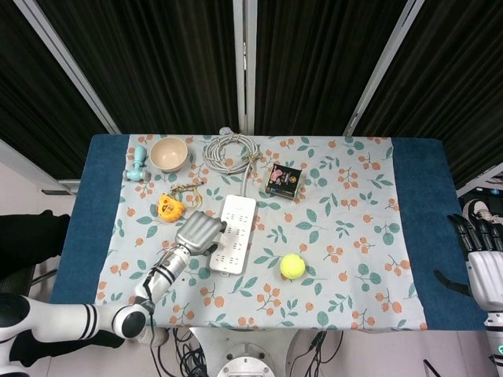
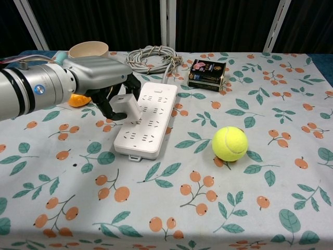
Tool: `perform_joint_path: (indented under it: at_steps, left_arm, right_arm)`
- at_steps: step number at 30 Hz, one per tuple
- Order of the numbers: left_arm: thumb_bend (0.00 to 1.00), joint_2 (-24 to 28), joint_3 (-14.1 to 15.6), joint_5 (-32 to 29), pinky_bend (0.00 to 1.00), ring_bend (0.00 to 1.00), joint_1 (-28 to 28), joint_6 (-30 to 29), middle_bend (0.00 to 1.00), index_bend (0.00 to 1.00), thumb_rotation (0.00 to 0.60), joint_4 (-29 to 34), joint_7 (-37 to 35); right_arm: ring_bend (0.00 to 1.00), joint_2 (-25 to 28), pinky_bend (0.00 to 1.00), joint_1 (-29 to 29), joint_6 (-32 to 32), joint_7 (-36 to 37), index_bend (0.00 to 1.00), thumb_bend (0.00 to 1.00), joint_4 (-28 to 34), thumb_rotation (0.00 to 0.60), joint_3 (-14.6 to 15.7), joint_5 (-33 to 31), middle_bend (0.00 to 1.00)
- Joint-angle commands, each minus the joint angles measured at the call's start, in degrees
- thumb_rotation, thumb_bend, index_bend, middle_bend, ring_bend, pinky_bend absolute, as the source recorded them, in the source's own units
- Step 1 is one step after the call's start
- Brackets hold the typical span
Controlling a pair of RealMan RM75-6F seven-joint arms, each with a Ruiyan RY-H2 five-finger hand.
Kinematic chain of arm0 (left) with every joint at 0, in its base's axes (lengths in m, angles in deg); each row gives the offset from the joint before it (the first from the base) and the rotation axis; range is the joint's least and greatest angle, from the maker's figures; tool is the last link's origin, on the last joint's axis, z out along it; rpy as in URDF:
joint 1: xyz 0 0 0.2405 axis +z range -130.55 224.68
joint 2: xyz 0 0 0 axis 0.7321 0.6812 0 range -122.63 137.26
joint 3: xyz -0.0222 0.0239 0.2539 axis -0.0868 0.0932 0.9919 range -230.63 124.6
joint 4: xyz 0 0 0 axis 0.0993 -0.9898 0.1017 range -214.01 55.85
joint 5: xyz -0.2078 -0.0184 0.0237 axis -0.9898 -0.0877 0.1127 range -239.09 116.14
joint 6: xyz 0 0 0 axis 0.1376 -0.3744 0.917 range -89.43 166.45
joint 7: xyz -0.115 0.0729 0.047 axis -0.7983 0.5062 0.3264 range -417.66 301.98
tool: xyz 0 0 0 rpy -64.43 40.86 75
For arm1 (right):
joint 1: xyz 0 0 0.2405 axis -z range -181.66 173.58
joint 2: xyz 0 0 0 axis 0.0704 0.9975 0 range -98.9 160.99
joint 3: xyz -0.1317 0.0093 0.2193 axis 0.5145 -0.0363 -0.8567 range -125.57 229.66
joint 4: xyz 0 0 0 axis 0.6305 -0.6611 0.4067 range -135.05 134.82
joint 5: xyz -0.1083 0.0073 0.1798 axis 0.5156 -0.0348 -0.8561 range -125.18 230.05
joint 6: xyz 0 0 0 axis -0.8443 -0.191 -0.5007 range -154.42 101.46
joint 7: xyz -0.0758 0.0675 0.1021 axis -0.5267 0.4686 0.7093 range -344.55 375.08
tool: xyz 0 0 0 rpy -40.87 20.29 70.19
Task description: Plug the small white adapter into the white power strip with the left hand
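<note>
— While the left hand grasps the adapter, where does it sit?
— Against the power strip's left edge, tilted. The right hand hangs released at the table's far right.

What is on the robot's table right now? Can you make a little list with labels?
left hand: holds the small white adapter tilted over the white power strip
right hand: open, off the table's right edge
ball: yellow tennis ball right of the strip
behind strip: coiled cable, black box, bowl
</note>
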Motion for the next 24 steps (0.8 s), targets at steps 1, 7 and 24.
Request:
perform_joint_path:
  at_steps: [1, 7, 24]
  left_arm:
    - [0.52, -0.4, 0.3, -0.8, 0.51, 0.58, -0.4, -0.8, 0.77, 0.69, 0.6, 0.4, 1.8]
    - [0.52, -0.8, 0.6, -3.2, 0.51, 0.6, -1.4, -2.3, 0.78, 0.7, 0.6, 1.6, 6.4]
    - [0.52, -3.7, 1.7, -11.4, 0.51, 0.62, -5.9, -7.8, 0.8, 0.72, 0.6, 4.2, 21.9]
  right_arm:
    - [0.0, 0.0, 0.0, 0.0, 0.0, 0.1, 0.03, 0.06, -0.1, 0.6, 0.0, 0.0, 0.08]
    - [0.0, -0.1, 0.0, 0.1, 0.0, 0.4, 0.03, 0.06, -0.4, 0.6, 0.0, -0.1, 0.08]
    - [0.0, -0.3, 0.0, 0.1, -0.1, 1.6, 0.03, 0.06, -1.4, 0.6, 0.0, -0.3, 0.08]
